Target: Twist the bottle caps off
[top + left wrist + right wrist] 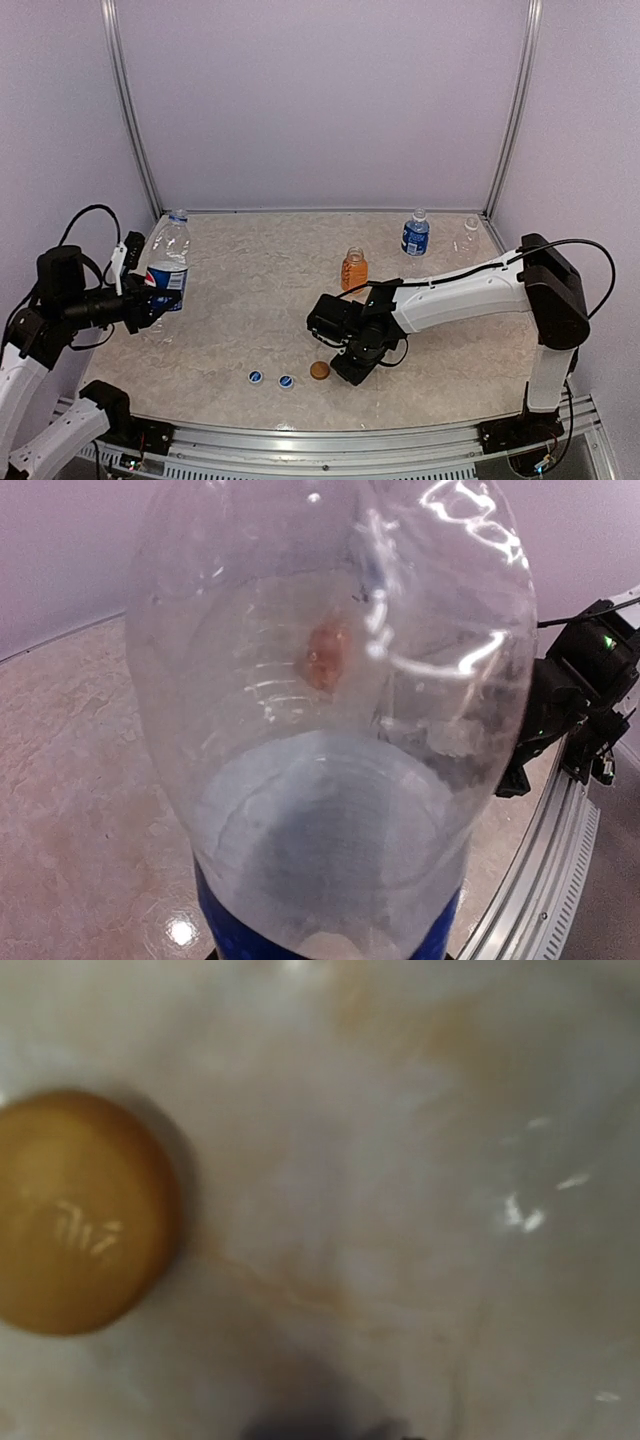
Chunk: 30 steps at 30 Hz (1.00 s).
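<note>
Left tool (156,292) flanks the blue label of an upright, uncapped bottle (170,250) at the left edge of the desk (250,300); whether it pinches cannot be told. Right tool (350,374), partly open, stands just beside the golden-brown cap (319,370), which lies near two blue caps (255,377).

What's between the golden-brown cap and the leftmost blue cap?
A second blue cap, touching neither one; the top view shows it.
</note>
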### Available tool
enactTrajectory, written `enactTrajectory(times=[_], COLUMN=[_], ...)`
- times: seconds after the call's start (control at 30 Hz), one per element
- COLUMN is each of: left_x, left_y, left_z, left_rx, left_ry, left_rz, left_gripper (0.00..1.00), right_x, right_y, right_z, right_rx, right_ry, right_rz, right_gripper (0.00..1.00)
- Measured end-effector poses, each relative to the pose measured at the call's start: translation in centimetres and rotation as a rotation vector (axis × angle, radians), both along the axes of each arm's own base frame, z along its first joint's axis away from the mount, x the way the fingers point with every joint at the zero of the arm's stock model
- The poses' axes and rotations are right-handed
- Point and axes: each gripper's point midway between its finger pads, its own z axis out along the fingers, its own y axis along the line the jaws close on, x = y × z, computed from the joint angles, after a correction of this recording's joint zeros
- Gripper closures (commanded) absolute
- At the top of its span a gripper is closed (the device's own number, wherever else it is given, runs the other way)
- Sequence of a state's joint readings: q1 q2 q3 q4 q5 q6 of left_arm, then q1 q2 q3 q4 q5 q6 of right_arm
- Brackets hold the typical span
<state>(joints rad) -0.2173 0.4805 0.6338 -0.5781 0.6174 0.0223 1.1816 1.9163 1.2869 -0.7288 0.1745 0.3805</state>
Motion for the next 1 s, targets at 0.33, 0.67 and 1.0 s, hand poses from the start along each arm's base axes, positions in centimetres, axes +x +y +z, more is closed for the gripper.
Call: enactTrajectory(times=[0.33,0.67,1.0], left_x=[-1.5,-3.2,-5.0], left_y=[-0.1,-1.3,-3.2], left_z=[1.1,1.7,4.2], left_rx=[-0.125,-0.102,-0.003], left_ry=[-0.025,-0.088,-0.226], left_rz=[-0.026,-0.153,-0.338], left_gripper=[0.7,0.67,0.67], right_x=[-0.2,2.0,-0.3], right_y=[0.9,6.5,15.4], right_z=[-0.7,8.4,37.8], right_rx=[-0.039,0.186,1.172], right_ry=[0.052,-0.064,-0.438], right_rz=[-0.025,0.05,0.353], right_gripper=[0.04,0.08,0.12])
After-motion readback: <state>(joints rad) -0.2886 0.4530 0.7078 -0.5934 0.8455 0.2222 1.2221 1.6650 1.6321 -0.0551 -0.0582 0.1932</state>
